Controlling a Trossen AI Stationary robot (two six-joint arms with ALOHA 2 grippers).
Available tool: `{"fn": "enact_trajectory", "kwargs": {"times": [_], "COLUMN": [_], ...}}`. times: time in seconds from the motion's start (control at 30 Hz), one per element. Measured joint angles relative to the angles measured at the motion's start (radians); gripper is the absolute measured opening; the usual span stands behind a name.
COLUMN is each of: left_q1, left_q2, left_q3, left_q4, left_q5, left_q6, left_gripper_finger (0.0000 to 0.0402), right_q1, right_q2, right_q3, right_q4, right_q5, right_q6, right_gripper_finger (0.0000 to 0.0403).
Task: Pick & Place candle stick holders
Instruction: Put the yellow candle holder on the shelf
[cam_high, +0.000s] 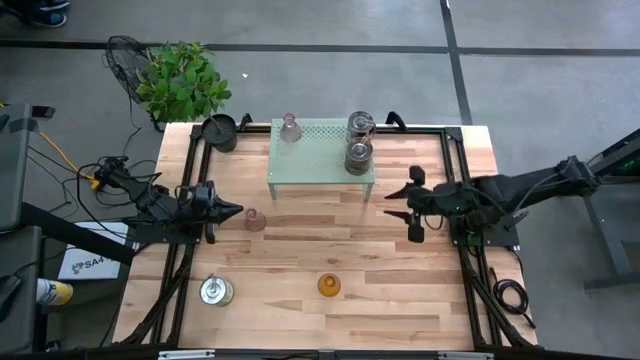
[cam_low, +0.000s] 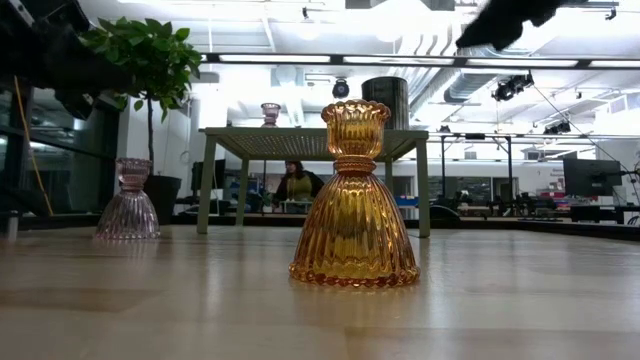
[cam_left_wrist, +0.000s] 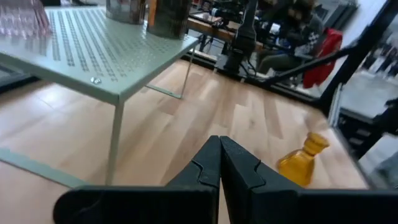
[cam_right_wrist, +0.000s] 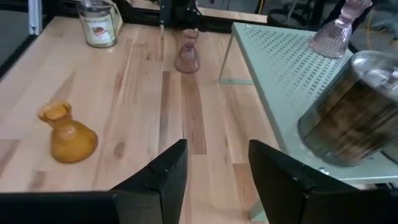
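Left gripper (cam_high: 236, 211) clenched on nothing, just beside one pink glass holder (cam_high: 256, 221) on the wooden surface (cam_high: 330, 250). Right gripper (cam_high: 404, 204) released, empty, near the green rack (cam_high: 320, 172) carrying another pink holder (cam_high: 290, 128) and two silvery holders (cam_high: 359, 154). Amber holder (cam_high: 329, 285) and third silvery holder (cam_high: 216, 290) standing apart nearer the front edge.

Bright, even overhead light; soft shadows only.
Ceiling strip lights (cam_low: 330, 58) blow out white in the low view. The amber holder (cam_low: 354, 200) glows sharp, the tabletop (cam_low: 500, 300) close in front blurs. Left wrist background smeared.
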Motion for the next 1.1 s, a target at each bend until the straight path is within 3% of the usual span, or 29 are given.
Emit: {"fn": "enact_trajectory", "kwargs": {"times": [0.33, 0.67, 0.87, 1.1], "left_q1": [0.000, 0.000, 0.000, 0.000], "left_q2": [0.041, 0.300, 0.505, 0.711], "left_q3": [0.008, 0.183, 0.318, 0.409], "left_q4": [0.016, -0.048, -0.198, -0.216], "left_q5": [0.014, -0.020, -0.008, 0.074], "left_q6": [-0.153, -0.210, -0.363, -0.401], "left_gripper_finger": [0.0001, 0.0001, 0.0001, 0.0001], "right_q1": [0.026, 0.025, 0.025, 0.025], "right_q2": [-0.016, -0.016, -0.016, -0.015], "right_q3": [-0.346, -0.559, -0.630, -0.657], "right_q4": [0.485, 0.881, 0.960, 0.953], "right_q5": [0.050, 0.051, 0.005, -0.070], "right_q6": [-0.037, -0.035, -0.015, 0.037], "right_gripper_finger": [0.0165, 0.0165, 0.0165, 0.0165]}}
